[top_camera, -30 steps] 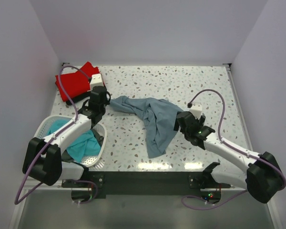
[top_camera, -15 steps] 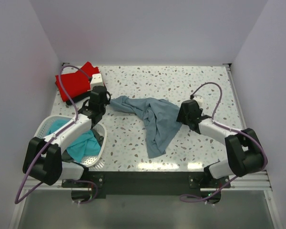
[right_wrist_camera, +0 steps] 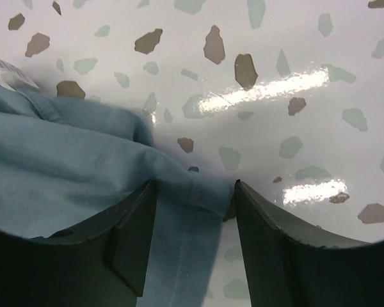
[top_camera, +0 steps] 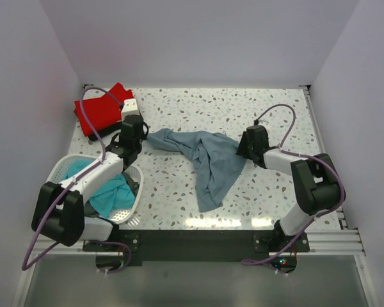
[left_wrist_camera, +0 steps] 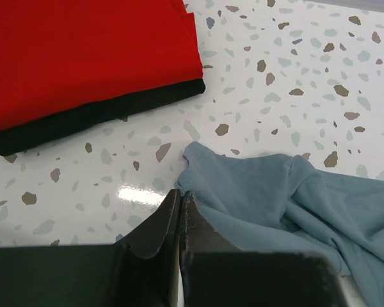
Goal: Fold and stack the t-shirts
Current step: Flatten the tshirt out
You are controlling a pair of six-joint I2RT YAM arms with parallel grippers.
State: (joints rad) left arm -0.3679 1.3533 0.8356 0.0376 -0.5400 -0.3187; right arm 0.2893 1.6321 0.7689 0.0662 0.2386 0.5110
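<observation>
Speckled terrazzo tabletop (top_camera: 243, 109) carries a crumpled slate grey-blue cloth t-shirt (top_camera: 208, 160), just right of the white plastic lattice basket (top_camera: 131, 214). The left gripper (left_wrist_camera: 180, 195) is pinched tight at the shirt's basket-side corner, though whether it bites cloth is unclear. The right gripper (right_wrist_camera: 193, 188) stands half-open astride the far hem. Spreading seems in hand: the right jaws should close, then both arms pull the shirt flat.

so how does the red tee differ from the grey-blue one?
Red tee is folded flat, far left; grey-blue tee is crumpled mid-table. Red tee sits on a black tee; grey-blue tee on the table. Red tee has no gripper on it; grey-blue tee has the left gripper pinching one corner, right gripper open around an edge. Both plain cloth.
</observation>
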